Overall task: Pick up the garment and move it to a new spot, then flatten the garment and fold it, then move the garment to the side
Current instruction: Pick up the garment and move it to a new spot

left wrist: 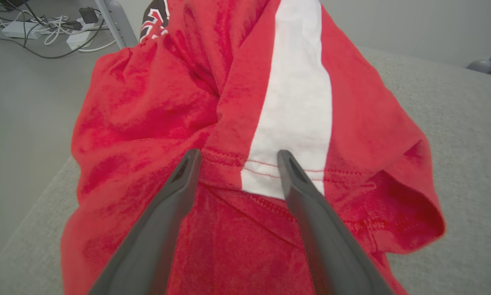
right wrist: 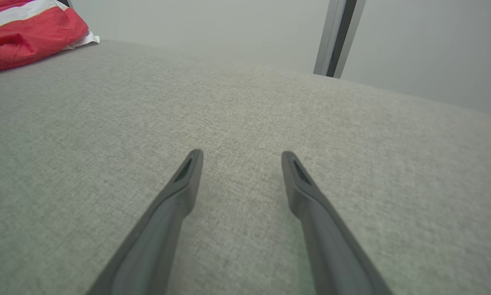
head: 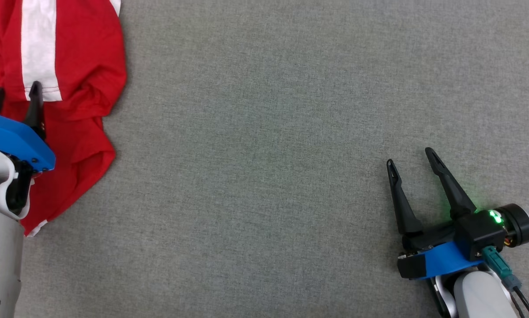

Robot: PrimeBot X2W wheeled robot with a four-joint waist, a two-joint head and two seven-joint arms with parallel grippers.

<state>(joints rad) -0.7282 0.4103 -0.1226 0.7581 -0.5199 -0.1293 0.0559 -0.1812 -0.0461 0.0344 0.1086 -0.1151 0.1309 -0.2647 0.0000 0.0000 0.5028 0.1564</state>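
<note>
Two grippers to log, both spread wide and gripping nothing. Your left gripper (head: 16, 88) sits over the near part of the garment (head: 83, 66). In the head view its pale forearm and blue wrist plate cover the cloth's near left corner. In the left wrist view its dark fingers (left wrist: 167, 213) straddle the stitched hem (left wrist: 266, 169) where the white stripe (left wrist: 298, 94) ends. One tip is over red cloth, the other at the stripe's edge. You cannot tell from either view whether the tips touch the cloth or hang just above it.

Your right gripper (head: 409, 156) is well apart from the garment, far to its right, over bare grey tabletop (head: 269, 154). A green light (head: 495, 216) glows on its wrist housing. In the right wrist view the garment is a small red heap at far left.

Garment: red, crumpled, not folded. Its left side reaches the tabletop's edge in the left wrist view. The white stripe runs away from you along it. At the garment's far end a black-and-white print (left wrist: 155, 16) shows in part, too creased to read.

Beyond the garment, cables and power strips (left wrist: 44, 28) lie on the floor. A grey upright post (right wrist: 335, 37) stands far to the garment's right.
</note>
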